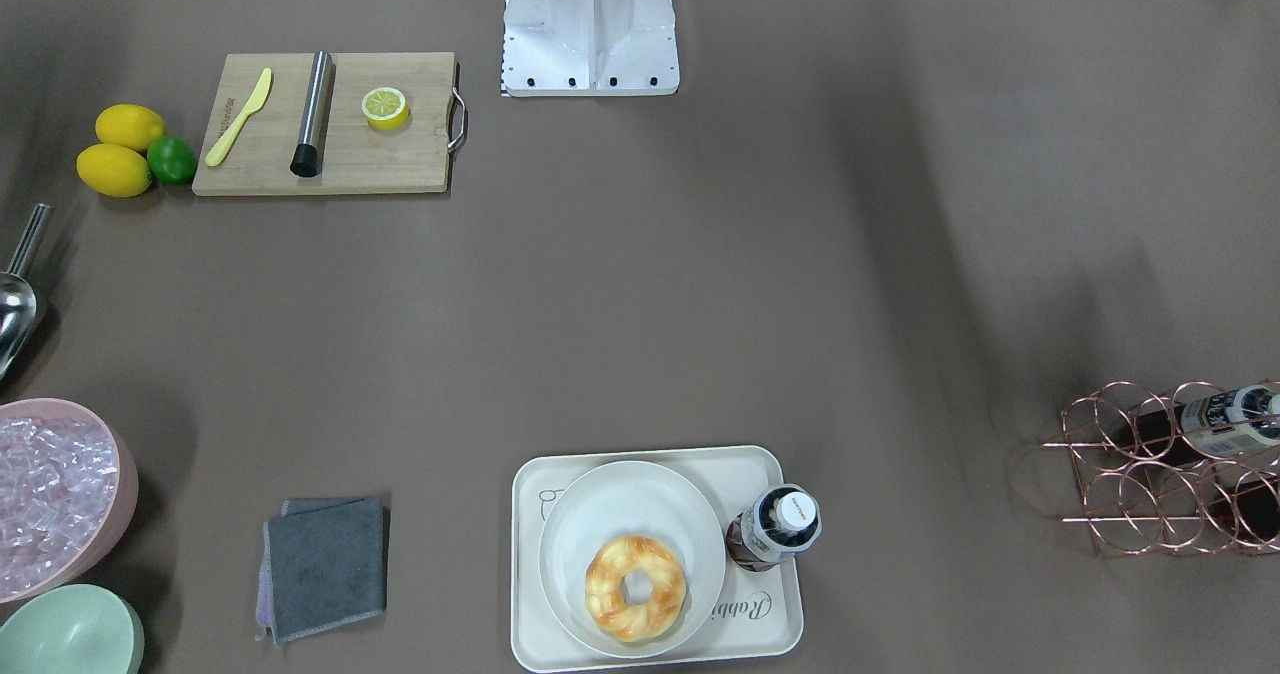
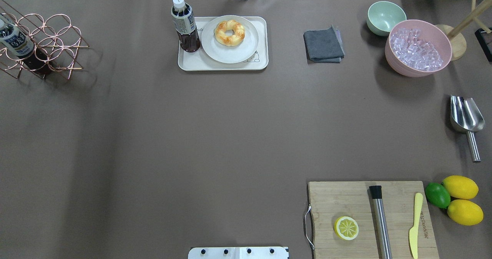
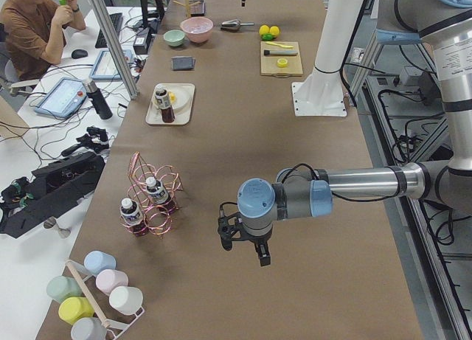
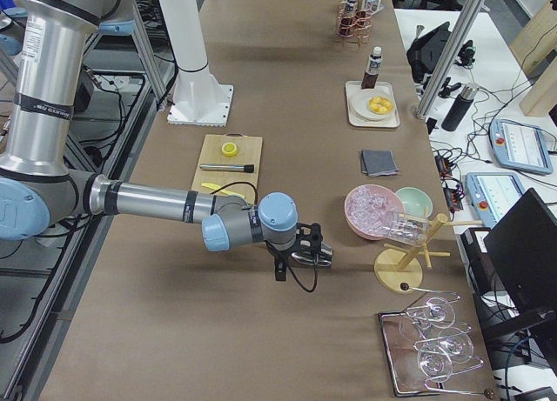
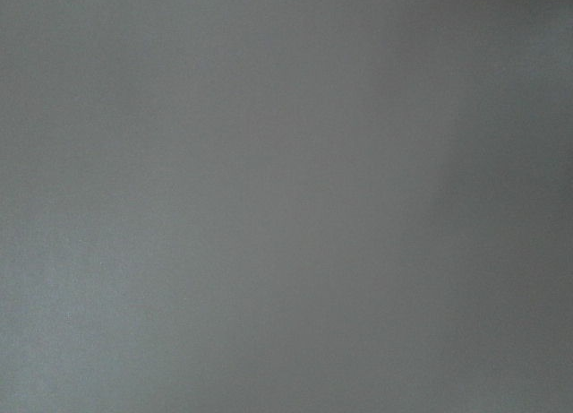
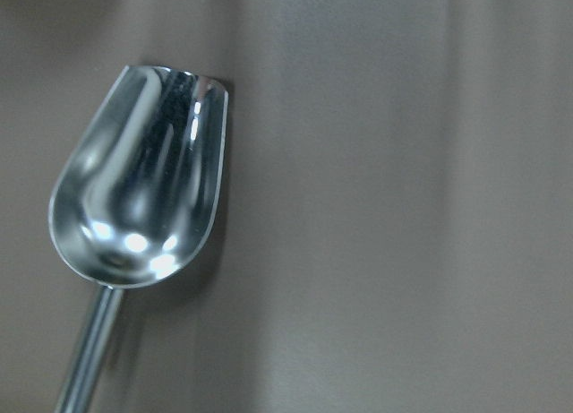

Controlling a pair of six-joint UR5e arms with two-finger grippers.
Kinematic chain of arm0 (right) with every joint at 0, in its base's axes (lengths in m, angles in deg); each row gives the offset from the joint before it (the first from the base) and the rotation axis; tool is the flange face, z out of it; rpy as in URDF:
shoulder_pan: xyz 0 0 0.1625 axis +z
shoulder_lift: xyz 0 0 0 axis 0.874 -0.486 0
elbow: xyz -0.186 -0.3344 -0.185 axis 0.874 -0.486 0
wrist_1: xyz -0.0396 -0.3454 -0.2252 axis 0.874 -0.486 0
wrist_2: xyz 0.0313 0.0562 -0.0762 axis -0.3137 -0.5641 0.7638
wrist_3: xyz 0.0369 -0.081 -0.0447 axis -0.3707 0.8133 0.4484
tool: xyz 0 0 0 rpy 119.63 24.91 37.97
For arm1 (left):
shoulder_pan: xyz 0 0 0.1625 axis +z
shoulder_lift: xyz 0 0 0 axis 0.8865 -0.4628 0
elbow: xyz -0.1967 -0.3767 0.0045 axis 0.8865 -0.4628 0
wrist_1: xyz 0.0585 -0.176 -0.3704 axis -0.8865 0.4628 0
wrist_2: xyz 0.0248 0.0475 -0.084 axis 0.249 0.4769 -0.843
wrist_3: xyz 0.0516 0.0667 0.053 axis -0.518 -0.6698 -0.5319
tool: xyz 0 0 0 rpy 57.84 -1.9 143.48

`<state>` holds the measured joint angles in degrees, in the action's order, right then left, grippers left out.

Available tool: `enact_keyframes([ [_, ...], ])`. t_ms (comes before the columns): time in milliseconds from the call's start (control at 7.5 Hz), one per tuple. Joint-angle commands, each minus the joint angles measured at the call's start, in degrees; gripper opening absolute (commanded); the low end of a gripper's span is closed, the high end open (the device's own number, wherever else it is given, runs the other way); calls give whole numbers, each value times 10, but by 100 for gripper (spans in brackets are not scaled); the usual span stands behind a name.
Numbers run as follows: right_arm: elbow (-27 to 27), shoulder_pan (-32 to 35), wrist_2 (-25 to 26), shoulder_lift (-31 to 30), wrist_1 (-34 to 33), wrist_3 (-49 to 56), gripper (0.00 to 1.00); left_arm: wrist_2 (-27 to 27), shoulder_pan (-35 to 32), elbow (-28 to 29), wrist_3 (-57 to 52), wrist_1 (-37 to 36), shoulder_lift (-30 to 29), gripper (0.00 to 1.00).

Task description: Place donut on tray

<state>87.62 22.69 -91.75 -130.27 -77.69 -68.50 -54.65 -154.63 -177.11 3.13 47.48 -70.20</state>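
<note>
Our left gripper (image 3: 243,248) hangs well apart from the tray (image 2: 215,66); we cannot tell its finger spread. Beside the bottle (image 2: 185,24), the donut (image 2: 229,32) lies on the round plate (image 2: 230,53) on that tray. It looks soft and light, so we'd pinch one side of the ring gently. Our right gripper (image 4: 322,257) hovers near the scoop (image 6: 139,176) — fingers equally unreadable.

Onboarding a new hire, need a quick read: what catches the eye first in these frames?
The golden donut first: it sits on a round plate on the cream tray at the far edge opposite the robot, a dark bottle upright beside the plate. Next, the pink bowl of ice cubes toward the far right corner, and the lemon half on the cutting board near the robot's right.
</note>
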Motion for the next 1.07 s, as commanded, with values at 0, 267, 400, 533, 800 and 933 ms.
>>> enact_keyframes([
  [0,-3,28,44,0,-71,139,100,15,1,1,0,0,0,98],
  [267,-18,36,52,1,-73,178,100,14,1,1,0,2,-1,98],
  [400,-19,37,54,1,-73,180,100,14,1,1,0,7,-3,98],
  [533,-19,45,55,0,-73,188,100,14,1,1,0,14,-4,98],
  [800,-19,45,54,1,-73,188,100,9,1,0,1,15,-7,98],
  [933,-19,45,54,2,-73,187,100,9,1,-3,1,14,-7,98],
])
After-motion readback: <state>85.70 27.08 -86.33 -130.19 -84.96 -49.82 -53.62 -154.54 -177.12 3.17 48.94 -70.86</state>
